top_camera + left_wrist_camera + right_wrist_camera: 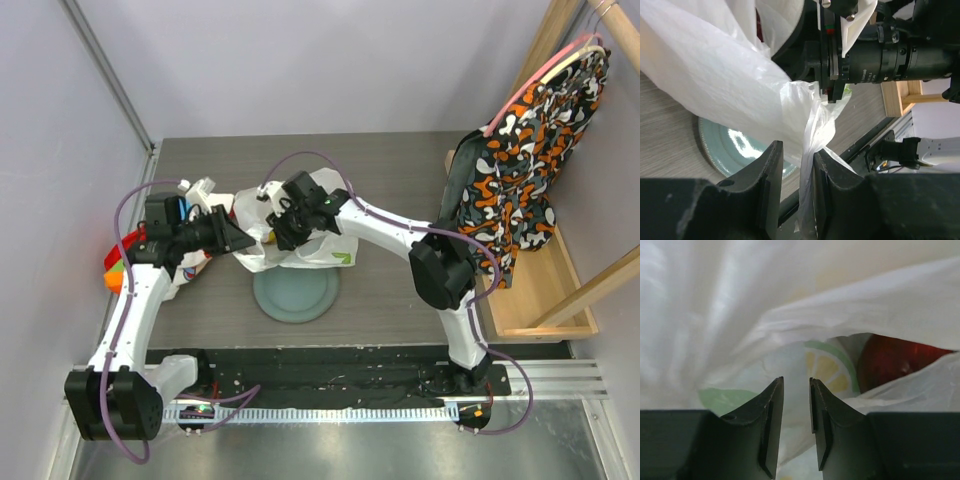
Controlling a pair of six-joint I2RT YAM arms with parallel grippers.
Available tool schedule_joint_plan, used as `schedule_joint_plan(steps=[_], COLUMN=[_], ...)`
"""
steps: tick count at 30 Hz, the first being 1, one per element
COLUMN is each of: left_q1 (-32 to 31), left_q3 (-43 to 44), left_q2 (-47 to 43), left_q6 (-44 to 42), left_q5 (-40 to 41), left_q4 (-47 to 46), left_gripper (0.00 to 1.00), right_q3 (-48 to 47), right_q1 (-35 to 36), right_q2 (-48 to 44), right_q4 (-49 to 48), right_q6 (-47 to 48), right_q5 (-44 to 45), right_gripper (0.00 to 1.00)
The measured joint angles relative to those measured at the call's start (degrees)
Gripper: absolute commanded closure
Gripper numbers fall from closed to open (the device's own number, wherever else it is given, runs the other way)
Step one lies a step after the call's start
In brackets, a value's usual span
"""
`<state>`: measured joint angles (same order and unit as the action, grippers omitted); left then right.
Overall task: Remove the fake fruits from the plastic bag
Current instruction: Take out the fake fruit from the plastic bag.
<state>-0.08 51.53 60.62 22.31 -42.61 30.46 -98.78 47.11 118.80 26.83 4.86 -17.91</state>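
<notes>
The white plastic bag [322, 246] lies crumpled at mid-table, behind a teal plate [296, 296]. My left gripper [238, 238] is at its left edge. In the left wrist view a twisted strand of the plastic bag [730, 85] runs between the jaws of the left gripper [797, 150], lying against the right finger, with a gap on the other side. My right gripper [285, 228] reaches into the bag's mouth. Its jaws [796, 382] stand a little apart with nothing between them. Just beyond them are a citrus slice [827, 367] printed on the bag and a dark red fruit [895, 362], partly under film.
A patterned cloth [520, 170] hangs over a wooden rack [545, 295] at the right. Orange and green items [113, 272] and a white object [200, 188] sit by the left arm. The plate [735, 145] lies under the lifted bag.
</notes>
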Motion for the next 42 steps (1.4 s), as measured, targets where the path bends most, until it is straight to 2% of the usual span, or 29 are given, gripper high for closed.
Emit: schedule_joint_plan(steps=[6, 9, 13, 17, 19, 21, 22, 23, 24, 26, 27, 31, 37, 42], left_q1=[1.40, 1.40, 1.40, 1.40, 1.40, 1.40, 1.40, 1.40, 1.40, 1.40, 1.40, 1.40, 1.40, 1.40], left_q3=[0.00, 0.00, 0.00, 0.00, 0.00, 0.04, 0.11, 0.26, 0.46, 1.14, 1.53, 2.99, 4.20, 5.88], left_q2=[-0.28, -0.39, -0.39, -0.37, -0.35, -0.24, -0.13, 0.04, 0.20, 0.63, 0.83, 1.66, 2.32, 2.32], left_q6=[-0.28, -0.37, -0.48, -0.42, -0.44, -0.42, -0.28, -0.24, -0.22, 0.02, 0.09, 0.44, 1.86, 2.84], left_q5=[0.20, 0.20, 0.17, 0.04, -0.09, -0.24, -0.35, -0.55, -0.57, -0.79, -0.92, -1.51, -2.84, -4.07], left_q4=[0.24, 0.24, 0.20, 0.17, 0.17, 0.17, 0.17, 0.20, 0.22, 0.09, 0.04, -0.61, -1.42, -1.62], left_gripper=[0.70, 0.70, 0.70, 0.70, 0.70, 0.74, 0.77, 0.84, 0.88, 1.00, 1.00, 1.00, 1.00, 1.00], right_q3=[2.23, 5.53, 8.11, 7.67, 6.27, 4.70, 3.96, 3.39, 3.15, 3.15, 3.15, 3.37, 3.37, -1.57], right_q1=[-1.99, -5.09, -10.86, -12.90, -11.04, -8.74, -7.43, -6.38, -5.29, -3.58, -3.10, -2.97, -2.97, -2.95], right_q2=[-1.86, -4.70, -6.99, -6.99, -6.97, -6.99, -6.99, -7.04, -7.26, -7.85, -8.24, -10.12, -10.10, -2.43], right_q4=[3.39, 4.39, 4.81, 4.55, 4.50, 4.26, 3.87, 3.58, 3.32, 3.50, 3.72, 4.63, 3.85, 2.80], right_q6=[3.34, 4.50, 5.79, 5.92, 6.36, 7.19, 7.56, 7.93, 8.28, 8.85, 8.94, 9.66, 8.46, 6.64], right_q5=[10.45, 15.17, 18.69, 16.02, 13.66, 11.32, 10.16, 9.09, 8.02, 5.77, 4.35, -0.76, -2.14, -1.44], right_gripper=[0.62, 0.50, 0.45, 0.45, 0.45, 0.45, 0.45, 0.47, 0.53, 0.58, 0.62, 0.65, 0.59, 0.53])
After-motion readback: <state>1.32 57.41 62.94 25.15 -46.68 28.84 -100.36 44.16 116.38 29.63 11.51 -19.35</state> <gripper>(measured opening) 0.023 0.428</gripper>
